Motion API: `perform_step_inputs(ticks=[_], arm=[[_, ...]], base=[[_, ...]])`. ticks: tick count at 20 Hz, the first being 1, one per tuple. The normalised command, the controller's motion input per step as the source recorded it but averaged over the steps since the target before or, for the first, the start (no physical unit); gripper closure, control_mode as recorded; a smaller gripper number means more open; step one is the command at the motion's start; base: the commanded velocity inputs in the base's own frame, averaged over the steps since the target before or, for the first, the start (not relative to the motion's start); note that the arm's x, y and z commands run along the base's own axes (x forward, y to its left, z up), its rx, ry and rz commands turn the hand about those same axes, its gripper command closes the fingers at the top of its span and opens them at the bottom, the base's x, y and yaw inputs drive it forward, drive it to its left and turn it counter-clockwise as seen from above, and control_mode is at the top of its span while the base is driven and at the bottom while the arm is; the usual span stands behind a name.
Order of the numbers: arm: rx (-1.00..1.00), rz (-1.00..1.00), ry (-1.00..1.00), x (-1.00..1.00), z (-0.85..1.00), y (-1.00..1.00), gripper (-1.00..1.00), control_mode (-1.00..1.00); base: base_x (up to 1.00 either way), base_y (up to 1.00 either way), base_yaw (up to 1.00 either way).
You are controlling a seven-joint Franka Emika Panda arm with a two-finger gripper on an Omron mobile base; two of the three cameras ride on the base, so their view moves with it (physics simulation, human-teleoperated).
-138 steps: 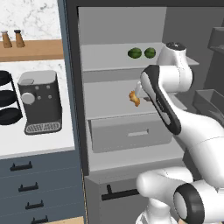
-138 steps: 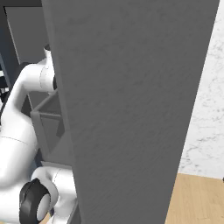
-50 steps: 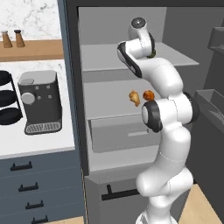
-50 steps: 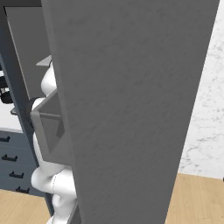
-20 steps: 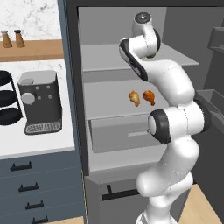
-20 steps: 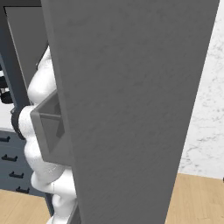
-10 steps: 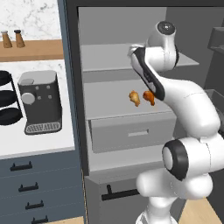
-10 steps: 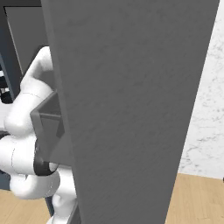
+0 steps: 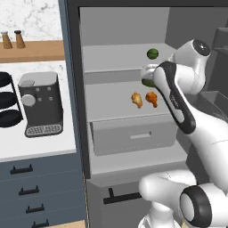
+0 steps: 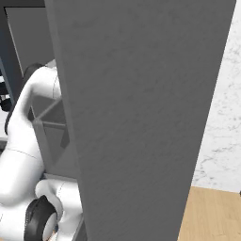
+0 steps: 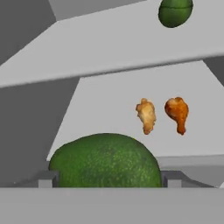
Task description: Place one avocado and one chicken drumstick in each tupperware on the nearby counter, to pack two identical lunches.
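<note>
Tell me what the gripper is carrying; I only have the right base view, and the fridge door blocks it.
Observer: The gripper holds an avocado, seen large at the bottom of the hand view.
Operator: Report what remains in the fridge.
Observer: A second avocado sits on the upper shelf.
Operator: And the chicken.
Observer: Two chicken drumsticks lie side by side, apart, on the middle shelf.
Operator: Describe the counter.
Observer: A coffee machine stands on the white counter left of the fridge.
</note>
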Motion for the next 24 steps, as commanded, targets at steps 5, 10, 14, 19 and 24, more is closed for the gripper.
perform_step_inputs(ticks=[5, 10, 14, 19, 24], arm=[[-0.24, 0.26, 0.04, -0.9, -0.49, 0.01, 1.0, -1.0], [-0.25, 0.01, 0.18, -0.47, -0.51, 0.05, 1.0, -1.0], [-0.09, -0.12, 0.1, -0.36, -0.47, 0.0, 1.0, -1.0], [0.0, -0.13, 0.0, -0.38, -0.45, 0.0, 1.0, -1.0], [0.0, -0.21, 0.0, -0.33, -0.38, 0.0, 1.0, -1.0]], base=[[0.0, 0.0, 0.0], [0.0, 0.0, 0.0], [0.0, 0.0, 0.0], [0.0, 0.0, 0.0], [0.0, 0.0, 0.0]])
